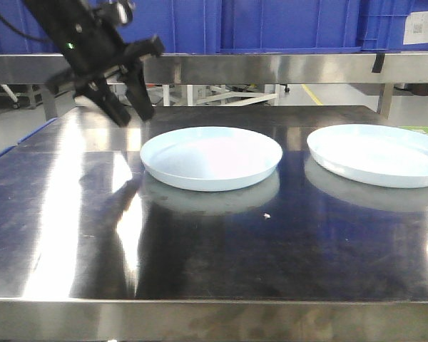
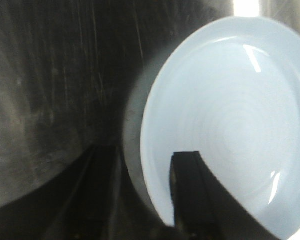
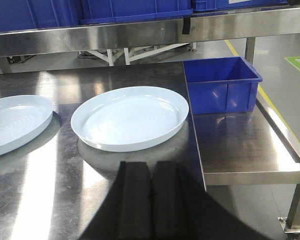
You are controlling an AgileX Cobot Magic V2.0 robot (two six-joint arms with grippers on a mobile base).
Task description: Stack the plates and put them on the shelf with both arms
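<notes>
Front-facing view: left gripper (image 1: 130,107) hangs open above the table (image 1: 200,263), just beside the left plate (image 1: 210,157); the right plate (image 1: 376,153) lies well apart. Right gripper (image 3: 150,200) — jaws closed, empty. Likely trouble: the glossy low rim slips the pinch — or the plate gets shoved sideways.

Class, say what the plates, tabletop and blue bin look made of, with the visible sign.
Plates: glossy glazed ceramic or melamine, sharp highlights. Tabletop: brushed stainless steel, mirror reflections, fine scratches. Blue bin: likely moulded plastic, uniform colour, soft sheen.
</notes>
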